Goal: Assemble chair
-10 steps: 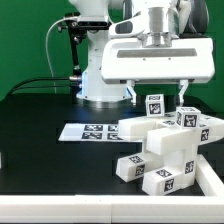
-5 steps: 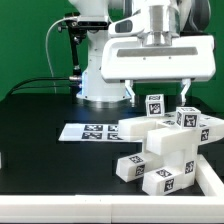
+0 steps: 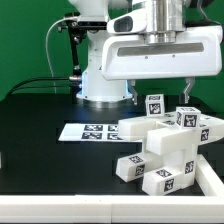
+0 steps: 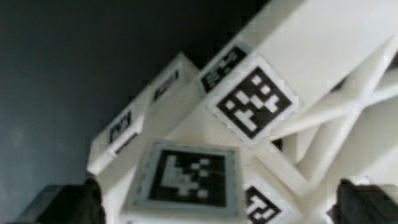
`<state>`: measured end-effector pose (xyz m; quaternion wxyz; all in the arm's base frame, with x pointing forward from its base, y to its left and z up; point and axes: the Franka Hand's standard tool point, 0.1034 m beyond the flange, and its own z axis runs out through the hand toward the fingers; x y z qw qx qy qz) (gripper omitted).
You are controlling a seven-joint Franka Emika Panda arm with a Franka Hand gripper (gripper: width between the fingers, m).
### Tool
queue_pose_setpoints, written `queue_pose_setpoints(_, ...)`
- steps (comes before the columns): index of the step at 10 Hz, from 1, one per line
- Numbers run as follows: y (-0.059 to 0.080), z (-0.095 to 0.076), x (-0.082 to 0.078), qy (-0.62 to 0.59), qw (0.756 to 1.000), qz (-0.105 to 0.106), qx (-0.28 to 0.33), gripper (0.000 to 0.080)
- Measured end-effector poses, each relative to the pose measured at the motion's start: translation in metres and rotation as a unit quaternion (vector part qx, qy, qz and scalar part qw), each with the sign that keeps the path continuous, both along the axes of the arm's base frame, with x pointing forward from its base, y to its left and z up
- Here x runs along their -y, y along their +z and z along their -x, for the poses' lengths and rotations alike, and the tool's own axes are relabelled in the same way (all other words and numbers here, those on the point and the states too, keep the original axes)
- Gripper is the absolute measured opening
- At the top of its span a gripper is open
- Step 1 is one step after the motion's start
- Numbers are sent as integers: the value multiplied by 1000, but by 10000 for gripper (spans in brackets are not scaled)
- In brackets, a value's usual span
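Hovering over the chair [image 3: 168, 143], the end effector [image 3: 160, 92] hangs with its jaws spread wide and an ungripped tagged post between them. One dark fingertip [image 3: 133, 93] shows on the exterior view's left of the upright tagged post at the chair's top, the other near the post's far side, and neither seems to touch the white plastic, though the gap is small and hard to judge from here.

The chair sits on the black worktop [image 3: 50, 160], a blocky cluster of white pieces already joined: a slab running across the middle, chunky blocks stacked below it, and tagged cubes poking up at the top. Black-and-white square tags face out on several ends.

Just beside the chair, on the exterior view's left of it, the marker board [image 3: 85, 131] lies flat on the worktop, its row of tags visible; the chair's slab reaches toward it, and I cannot tell whether the two touch. Behind the chair stands the big white robot arm base [image 3: 100, 75], with a green backdrop [image 3: 25, 45] further back.

From the wrist view the chair [image 4: 249, 110] fills the frame, tags close and slightly blurred, cross-bracing visible along one side, and the two dark fingertips [image 4: 63, 205] sit apart at either side of it.
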<state>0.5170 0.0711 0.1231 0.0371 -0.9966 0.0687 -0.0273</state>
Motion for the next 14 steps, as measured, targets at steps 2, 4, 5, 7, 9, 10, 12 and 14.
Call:
queue_pose_setpoints(2,-2,-2,6,-7,1000,-3,-27,649)
queue_pose_setpoints(4,-3,-2,6,-19,999,-2,-26,638)
queue_pose_setpoints(5,-3,-2,6,-25,999,-3,-27,465)
queue_pose_setpoints(7,-3,-2,6,-88,996,-5,-32,277)
queue_pose_setpoints(9,-3,-2,6,-133,991,-7,-35,281)
queue_pose_setpoints(10,-3,-2,6,-165,986,-8,-37,281)
queue_pose_setpoints(12,-3,-2,5,-230,972,-10,-41,281)
queue_pose_setpoints(14,-3,-2,5,-273,961,-12,-44,281)
